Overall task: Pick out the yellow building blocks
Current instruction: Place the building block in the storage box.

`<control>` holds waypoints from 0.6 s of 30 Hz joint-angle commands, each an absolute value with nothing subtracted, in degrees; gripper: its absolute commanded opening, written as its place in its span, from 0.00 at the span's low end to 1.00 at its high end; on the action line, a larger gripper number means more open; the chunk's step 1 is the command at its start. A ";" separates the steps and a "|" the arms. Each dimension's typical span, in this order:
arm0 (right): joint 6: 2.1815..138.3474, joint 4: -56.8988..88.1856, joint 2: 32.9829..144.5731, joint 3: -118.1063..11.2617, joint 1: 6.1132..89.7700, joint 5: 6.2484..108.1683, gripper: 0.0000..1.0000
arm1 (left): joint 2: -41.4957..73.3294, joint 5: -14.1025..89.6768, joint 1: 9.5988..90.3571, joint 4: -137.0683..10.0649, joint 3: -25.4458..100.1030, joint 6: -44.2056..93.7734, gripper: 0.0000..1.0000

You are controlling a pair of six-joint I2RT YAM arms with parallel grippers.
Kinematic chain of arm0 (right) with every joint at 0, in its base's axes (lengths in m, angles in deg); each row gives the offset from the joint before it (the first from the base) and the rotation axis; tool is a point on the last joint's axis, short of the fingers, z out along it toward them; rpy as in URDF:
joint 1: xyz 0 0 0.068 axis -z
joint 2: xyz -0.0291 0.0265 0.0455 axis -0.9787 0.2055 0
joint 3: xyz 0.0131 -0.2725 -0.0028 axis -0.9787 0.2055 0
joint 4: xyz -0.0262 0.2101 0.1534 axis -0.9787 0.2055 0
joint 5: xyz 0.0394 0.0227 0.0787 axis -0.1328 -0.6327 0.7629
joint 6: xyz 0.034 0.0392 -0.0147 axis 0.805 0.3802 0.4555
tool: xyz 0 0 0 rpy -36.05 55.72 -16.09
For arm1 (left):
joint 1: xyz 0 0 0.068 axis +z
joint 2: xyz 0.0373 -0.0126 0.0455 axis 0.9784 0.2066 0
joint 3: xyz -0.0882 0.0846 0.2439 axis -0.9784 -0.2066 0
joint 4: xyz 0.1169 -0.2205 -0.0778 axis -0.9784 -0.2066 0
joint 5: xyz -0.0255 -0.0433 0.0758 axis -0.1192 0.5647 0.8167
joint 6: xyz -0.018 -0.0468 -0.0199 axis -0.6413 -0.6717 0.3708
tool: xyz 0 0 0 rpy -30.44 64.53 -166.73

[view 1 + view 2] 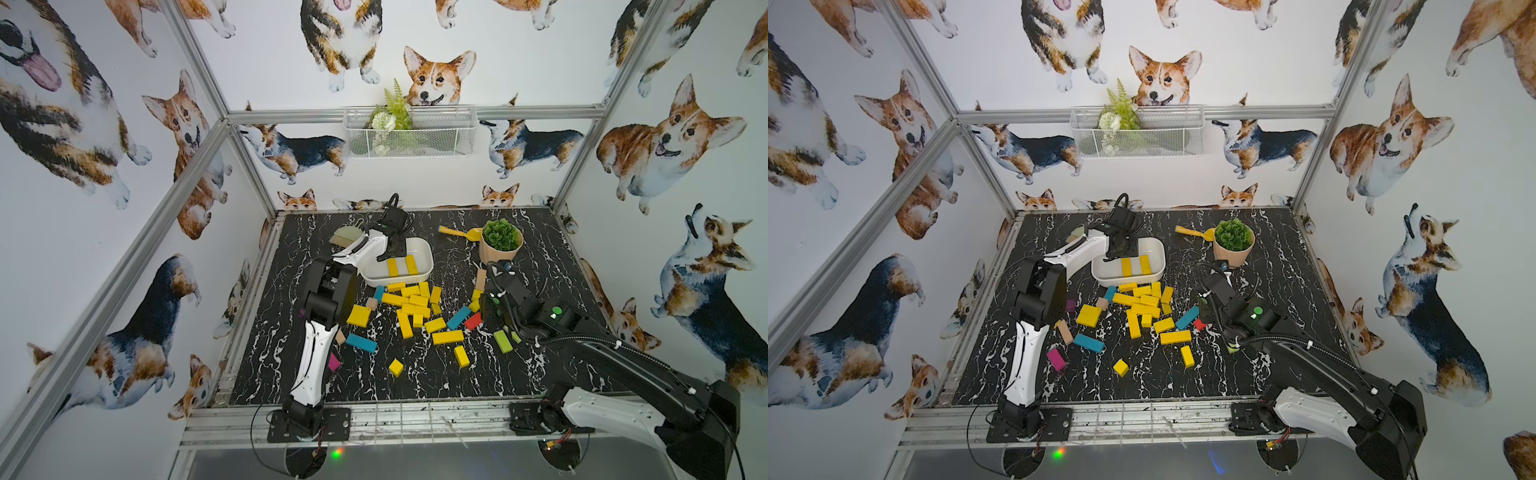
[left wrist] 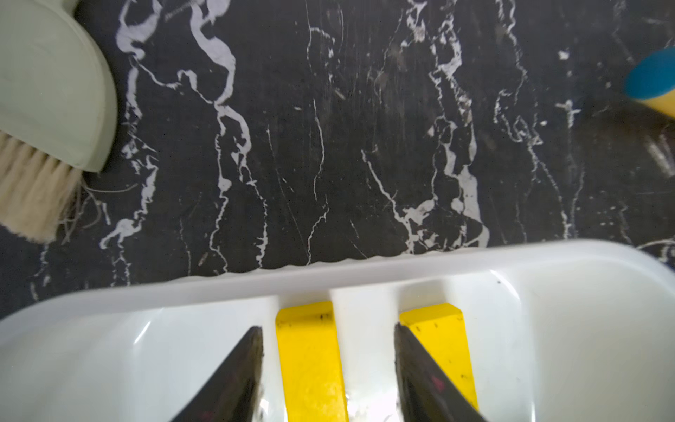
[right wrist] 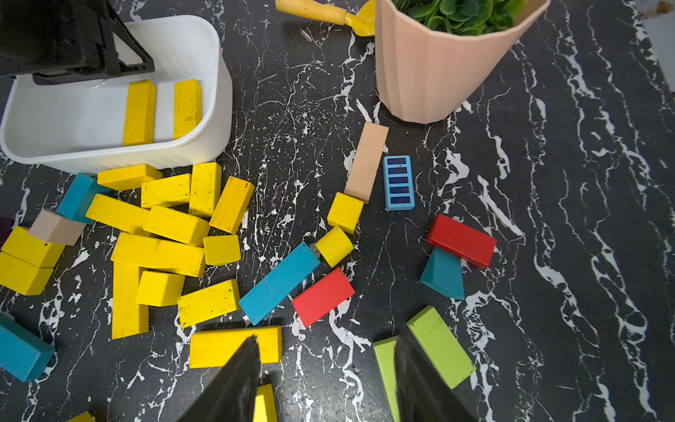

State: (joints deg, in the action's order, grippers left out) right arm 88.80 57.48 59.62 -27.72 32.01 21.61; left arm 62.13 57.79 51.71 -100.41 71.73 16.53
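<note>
Most of the yellow building blocks [image 1: 411, 303] lie heaped mid-table in both top views, in front of a white bin [image 1: 424, 249]. A flat square [image 1: 359, 316] and two small ones [image 1: 396, 368] lie apart from the heap. Two yellow bars [image 2: 310, 365] [image 3: 187, 107] rest side by side in the bin. My left gripper [image 2: 327, 329] hangs open over the bin, jaws clear of the bar below them. My right gripper [image 3: 327, 338] is open above bare table, between a yellow bar [image 3: 219, 347] and two lime-green bars [image 3: 440, 347].
A pink pot with a plant [image 1: 500, 249] and a yellow scoop [image 1: 457, 233] stand at the back right. A pale brush [image 2: 47, 91] lies behind the bin. Blue [image 3: 279, 283], red [image 3: 323, 296] and bare wooden [image 3: 366, 160] blocks are mixed among the yellow ones.
</note>
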 commanded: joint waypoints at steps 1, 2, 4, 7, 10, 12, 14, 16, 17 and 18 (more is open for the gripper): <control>89.09 58.36 59.58 -28.35 31.96 20.31 0.60 | 58.35 57.03 51.89 -101.22 71.43 17.10 0.63; 89.09 58.18 59.67 -28.35 31.98 20.45 0.60 | 57.10 56.53 51.86 -101.10 71.17 17.05 0.64; 88.64 57.53 60.15 -28.44 31.96 21.24 0.60 | 53.40 53.55 51.94 -99.96 69.77 17.12 0.64; 87.56 55.62 61.34 -28.20 32.00 23.74 0.59 | 46.90 49.67 51.87 -97.19 65.81 16.33 0.65; 86.62 52.63 63.47 -27.65 31.77 27.04 0.58 | 38.83 48.36 51.30 -94.04 58.98 15.57 0.65; 85.19 51.04 66.18 -27.80 31.41 29.86 0.57 | 33.56 47.77 51.27 -92.74 53.78 14.69 0.65; 82.18 49.94 69.23 -28.87 30.25 32.90 0.57 | 28.14 46.81 51.20 -91.15 47.75 13.44 0.65; 78.74 49.91 72.14 -30.55 27.75 33.52 0.57 | 21.40 46.71 51.25 -89.17 40.44 11.85 0.65; 77.20 50.11 73.79 -31.34 26.17 33.72 0.57 | 18.36 47.22 51.25 -88.64 37.08 11.04 0.65; 75.33 50.74 76.21 -32.98 24.65 35.03 0.57 | 15.16 47.62 51.27 -88.50 33.48 10.25 0.65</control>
State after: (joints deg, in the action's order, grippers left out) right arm 82.33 52.65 71.68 -29.95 27.99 30.53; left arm 22.75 48.19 51.27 -91.56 41.43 13.75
